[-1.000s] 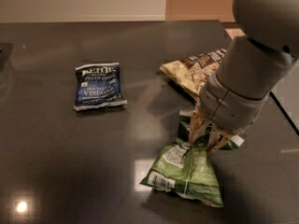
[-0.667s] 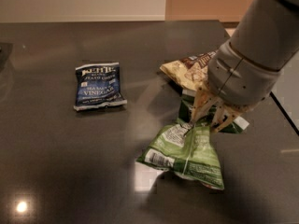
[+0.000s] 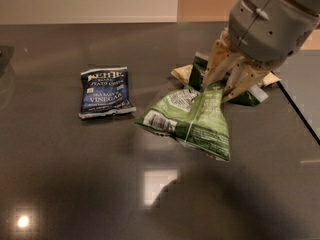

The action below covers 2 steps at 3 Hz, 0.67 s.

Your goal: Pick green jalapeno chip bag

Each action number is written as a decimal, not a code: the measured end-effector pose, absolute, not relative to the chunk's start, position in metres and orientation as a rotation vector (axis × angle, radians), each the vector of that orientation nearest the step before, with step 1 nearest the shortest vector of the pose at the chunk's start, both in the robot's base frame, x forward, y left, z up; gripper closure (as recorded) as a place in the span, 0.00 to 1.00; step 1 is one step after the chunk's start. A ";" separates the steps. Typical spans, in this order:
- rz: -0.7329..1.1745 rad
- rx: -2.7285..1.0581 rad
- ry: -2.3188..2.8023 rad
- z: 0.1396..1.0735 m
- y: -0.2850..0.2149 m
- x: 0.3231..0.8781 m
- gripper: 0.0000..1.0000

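The end effector is clenched on the top edge of the green jalapeno chip bag. The bag hangs just below it and fans out down and to its left. I cannot tell whether the lower corners touch the bench. The hold looks like a thin pinch on slick, crinkly foil, so the bag could slide free if the lift jerks or the bag swings. A tan snack bag lies directly behind the end effector, close enough that it might get dragged along. The blue vinegar bag, well off to the left, seems out of danger.
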<state>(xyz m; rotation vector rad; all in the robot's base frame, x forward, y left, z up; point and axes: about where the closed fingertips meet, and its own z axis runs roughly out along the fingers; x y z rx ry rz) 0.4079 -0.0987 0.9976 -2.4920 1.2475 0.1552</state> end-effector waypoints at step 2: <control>0.088 -2.438 1.229 1.009 -0.089 0.420 1.00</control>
